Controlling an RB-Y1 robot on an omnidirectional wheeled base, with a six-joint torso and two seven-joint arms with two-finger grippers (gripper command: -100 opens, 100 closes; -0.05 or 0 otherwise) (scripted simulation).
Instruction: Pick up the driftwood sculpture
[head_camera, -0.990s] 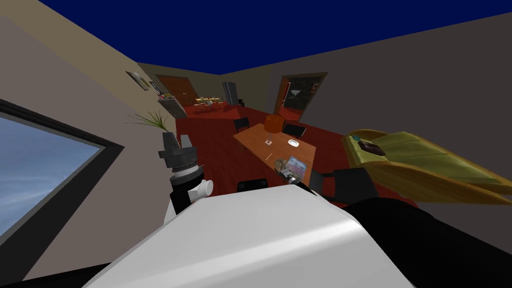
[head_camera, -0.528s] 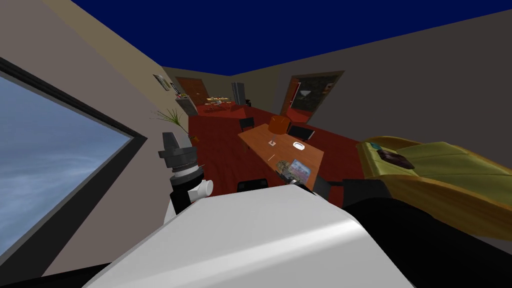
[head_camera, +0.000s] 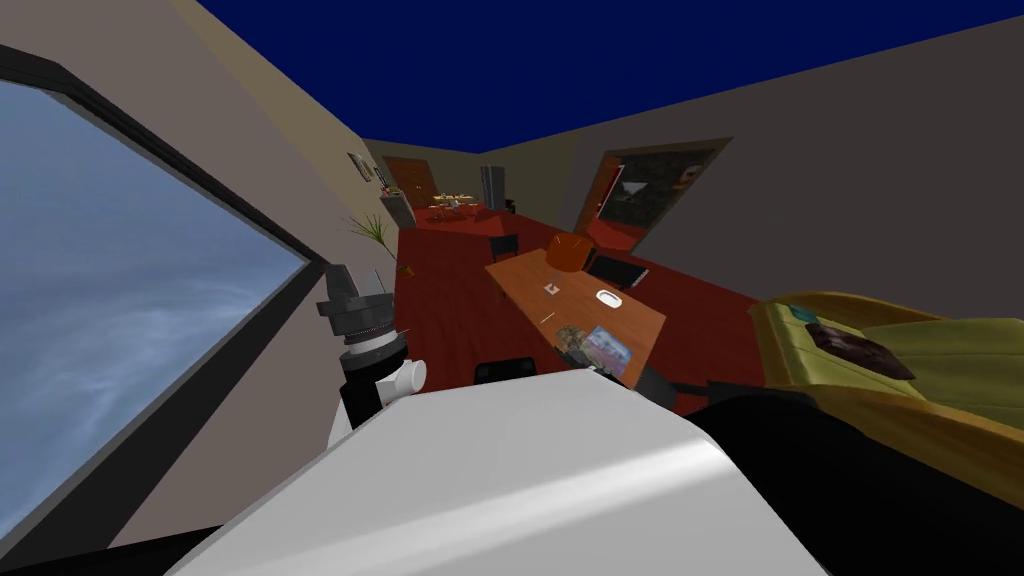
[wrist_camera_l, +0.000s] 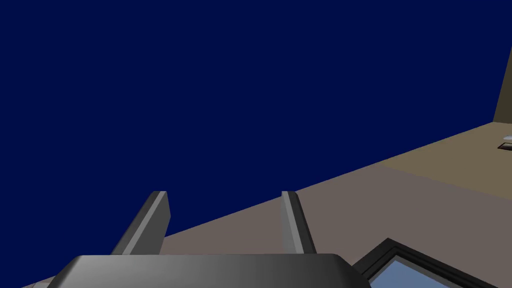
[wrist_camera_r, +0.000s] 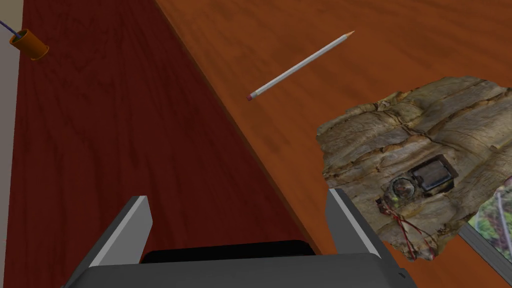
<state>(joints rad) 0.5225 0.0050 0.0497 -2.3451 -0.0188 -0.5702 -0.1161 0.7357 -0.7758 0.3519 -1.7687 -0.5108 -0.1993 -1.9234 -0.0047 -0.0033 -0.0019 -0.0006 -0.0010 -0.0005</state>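
The driftwood sculpture (wrist_camera_r: 425, 160) is a rough, tan, bark-like lump with a small dark fitting and red thread on it. It lies on the orange-brown table (wrist_camera_r: 400, 50) near the table's edge, and the head view shows the sculpture (head_camera: 570, 333) at the table's near end. My right gripper (wrist_camera_r: 237, 196) is open and hangs over the table's edge. The sculpture sits just outside one of its fingers (wrist_camera_r: 345, 215), not between them. My left gripper (wrist_camera_l: 224, 194) is open and raised at my left (head_camera: 355, 285), with nothing in it.
A pencil (wrist_camera_r: 300, 65) lies on the table past the sculpture, and a framed picture (head_camera: 608, 347) lies beside it. A white dish (head_camera: 608, 297) and an orange block (head_camera: 565, 250) sit farther along. Black chairs (head_camera: 618, 270) flank the table. A yellow-green sofa (head_camera: 900, 370) stands at the right, a big window (head_camera: 120, 280) at the left.
My view has swung left: the table, sofa and doorway have slid right and the window now takes up more of the left. Both arms hold the same pose away from my chest.
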